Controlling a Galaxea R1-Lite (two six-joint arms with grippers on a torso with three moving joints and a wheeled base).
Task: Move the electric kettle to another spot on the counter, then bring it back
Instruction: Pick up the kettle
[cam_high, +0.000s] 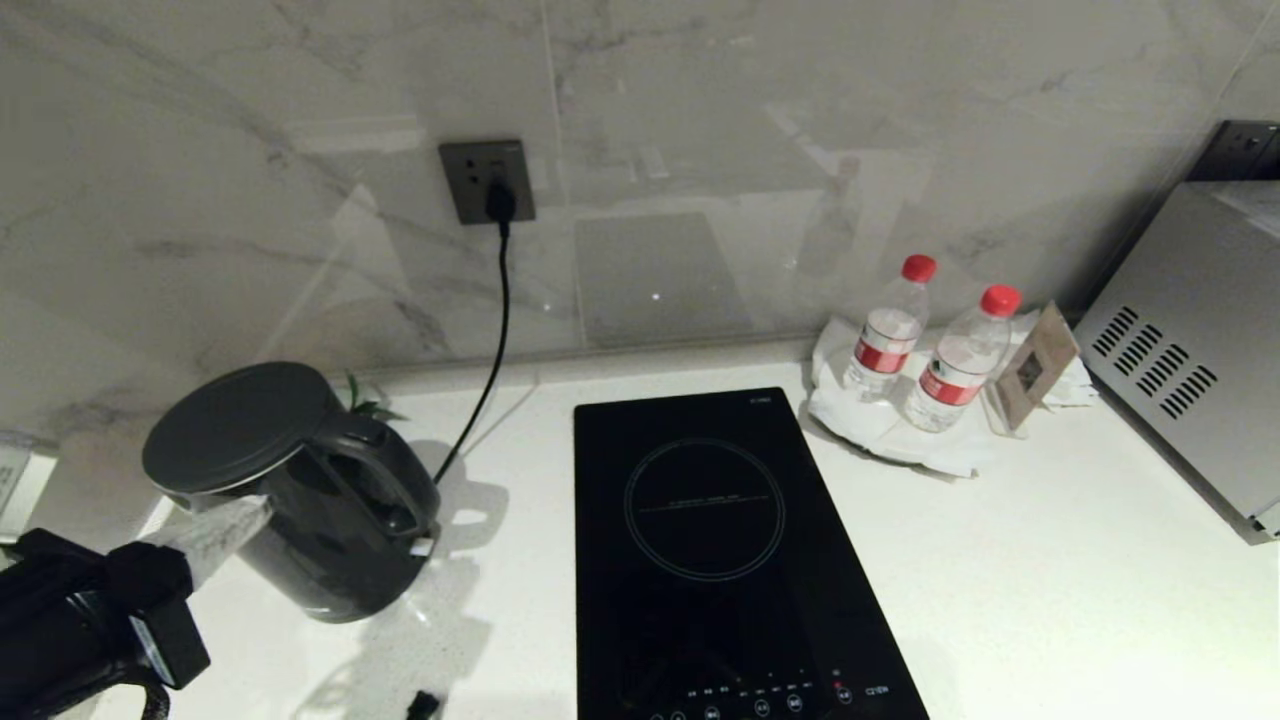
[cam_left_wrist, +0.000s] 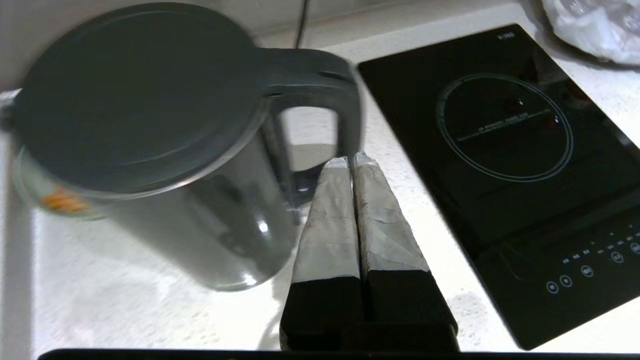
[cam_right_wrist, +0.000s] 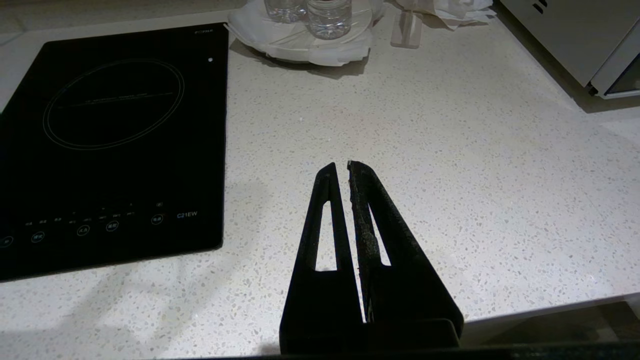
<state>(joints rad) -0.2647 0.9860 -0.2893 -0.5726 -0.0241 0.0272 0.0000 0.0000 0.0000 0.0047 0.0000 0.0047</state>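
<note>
Electric kettle (cam_high: 300, 490): tall black jug, flat grey round lid, dark grey handle turned toward 3 o'clock in the head view; upright on the counter (cam_high: 1000, 560) at about 9 o'clock of the frame, just left of the induction cooktop (cam_high: 720, 560), apart from it. Counter: white speckled stone, rounded front edge seen in the right wrist view. Left gripper (cam_left_wrist: 352, 159): fingers wrapped in grey tape, pressed together, nothing between them; tips close beside the lower part of the kettle handle in the left wrist view, contact not determinable; in the head view entering from 8 o'clock, taped tip against the kettle's left flank. Right gripper (cam_right_wrist: 342, 167): black slotted fingers closed together, empty, poised over bare counter to the right of the cooktop; not present in the head view. Black power cord (cam_high: 495, 330): plugged into a grey wall socket (cam_high: 487, 180) at 11 o'clock, running down behind the kettle. Two clear water bottles (cam_high: 925, 345), red caps and red labels, standing on white wrapping at 2 o'clock of the cooktop. Small card stand (cam_high: 1035, 365) just beside the bottles. Silver microwave oven (cam_high: 1190, 350), vented side, at 3 o'clock. Green leaf tips (cam_high: 365, 400) behind the kettle. Marble-pattern wall panel (cam_high: 700, 150) at 12 o'clock.
</note>
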